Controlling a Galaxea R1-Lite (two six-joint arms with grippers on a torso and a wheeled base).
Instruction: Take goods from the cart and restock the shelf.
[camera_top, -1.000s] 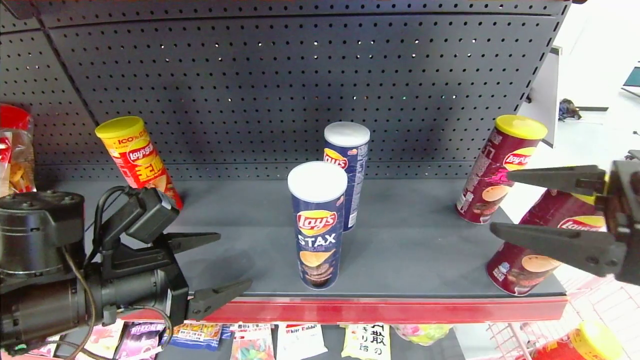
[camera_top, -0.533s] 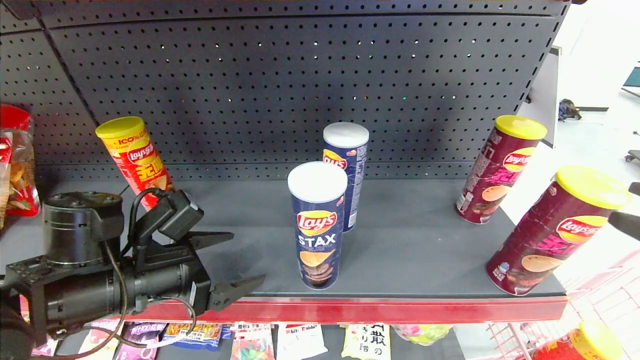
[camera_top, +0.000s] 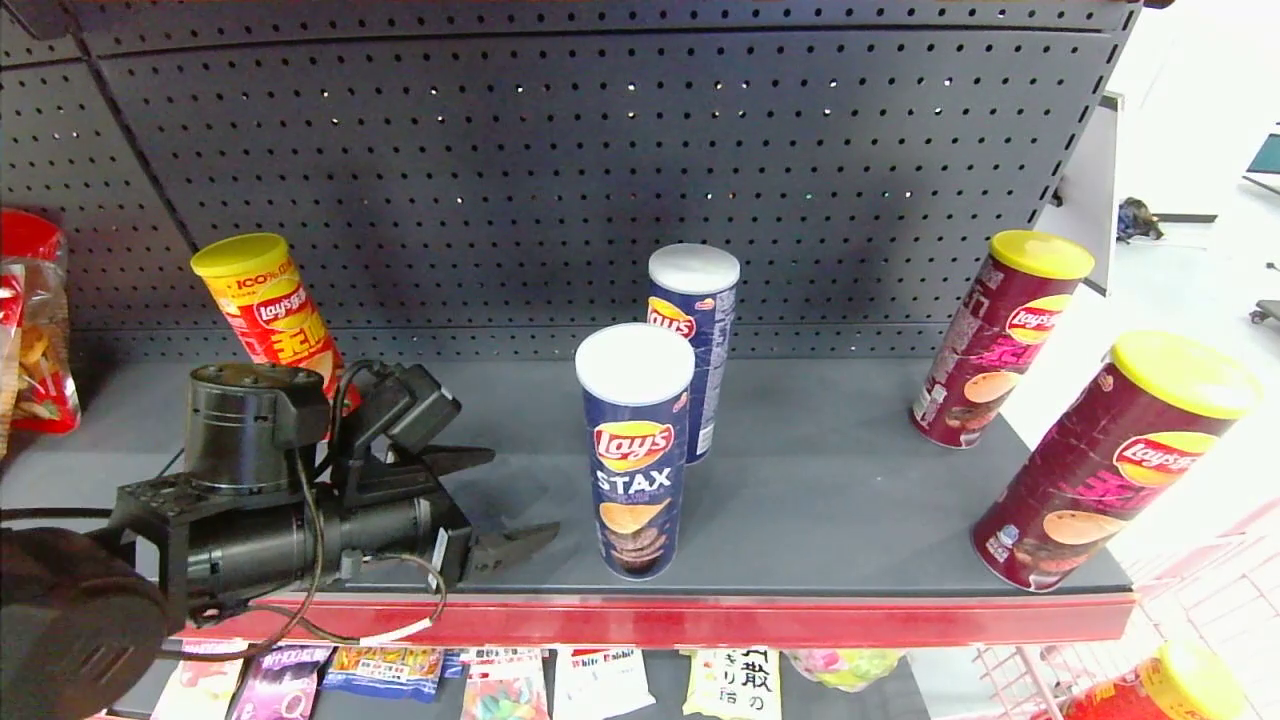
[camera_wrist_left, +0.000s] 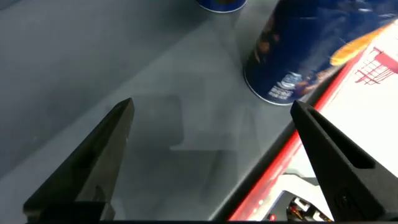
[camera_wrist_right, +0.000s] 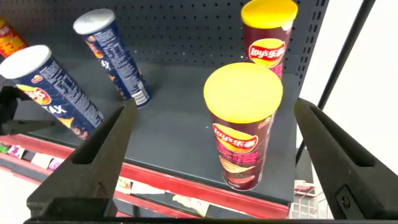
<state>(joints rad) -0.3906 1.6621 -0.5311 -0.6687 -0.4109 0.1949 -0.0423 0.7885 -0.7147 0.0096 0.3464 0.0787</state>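
Backs the right claw (camera_wrist_right: 216, 107) clear of the front maroon can (camera_top: 1110, 470): a second ago straddling it, now drawn away to the right, prongs spread wide, nothing held. Leaves that can standing free at the right front corner of the shelf (camera_top: 820, 500), just ahead of the rear maroon can (camera_top: 1000, 340). Meanwhile slides the left claw (camera_top: 525, 493) rightward along the front edge, closer to the front blue can (camera_top: 635, 450); prongs apart here too, empty, low over the board, near the can but not touching. Reads as one can delivered and released; probably calls for another trip to the cart (camera_top: 1190, 610), with a yellow-lidded can (camera_top: 1170, 690) seemingly in it, down at the right. Purpose of the left claw's move: unclear, perhaps a nudge to the front blue can.

Underfoot, a flat dark grey board with a red strip (camera_top: 800, 620) along the front and a dotted back panel (camera_top: 600, 150) behind. Also standing there: rear blue can (camera_top: 693, 340) behind the front one, orange can (camera_top: 270, 310) at the back left, snack bags (camera_top: 30, 320) at the far left. Packets (camera_top: 600, 680) hanging below. Bright open floor (camera_top: 1190, 250) off to the right
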